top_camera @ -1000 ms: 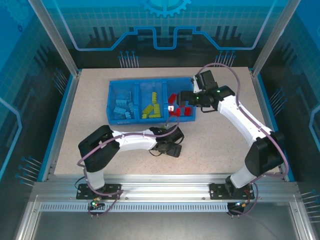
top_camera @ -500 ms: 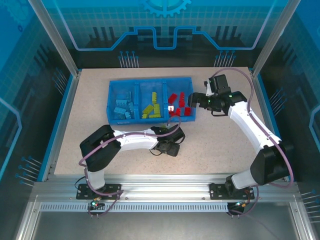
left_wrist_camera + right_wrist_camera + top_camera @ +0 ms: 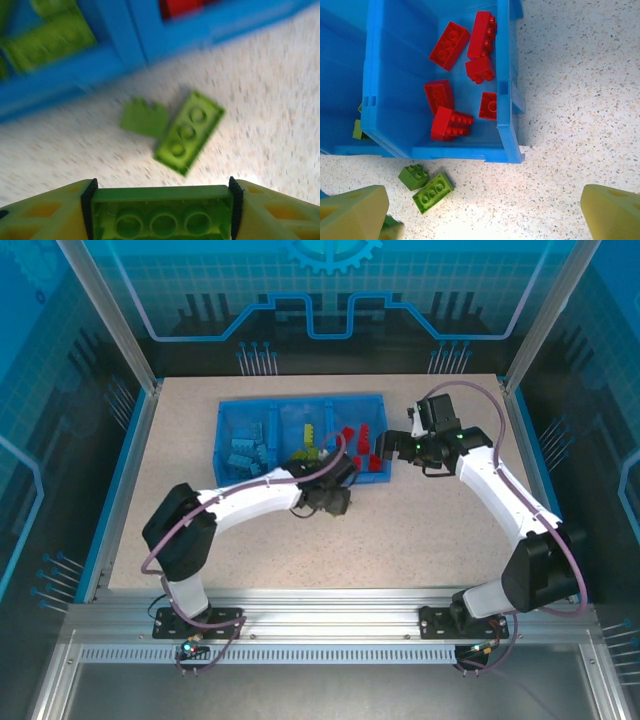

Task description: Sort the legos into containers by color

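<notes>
Legos [image 3: 449, 45] mostly lie sorted in the tray [image 3: 465, 152] toward the bench's [image 3: 420, 530] far edge, and the left claw [image 3: 161, 220], clenched on a lime brick [image 3: 161, 195], now reaches its front wall as the released right claw [image 3: 482, 212] backs away, so a green drop looks next.

Speckled tabletop [image 3: 420, 530] inside blue-lit panels [image 3: 330, 290] and aluminium framing [image 3: 330, 625]

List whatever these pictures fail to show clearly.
- Top view: the left arm covers part of the middle compartment of the tray, so its green bricks can't be counted.
- Left wrist view: the held green brick is cut off by the bottom edge; the tray is motion-blurred.
- Right wrist view: the left edge cuts off most of the tray's other compartments.
</notes>
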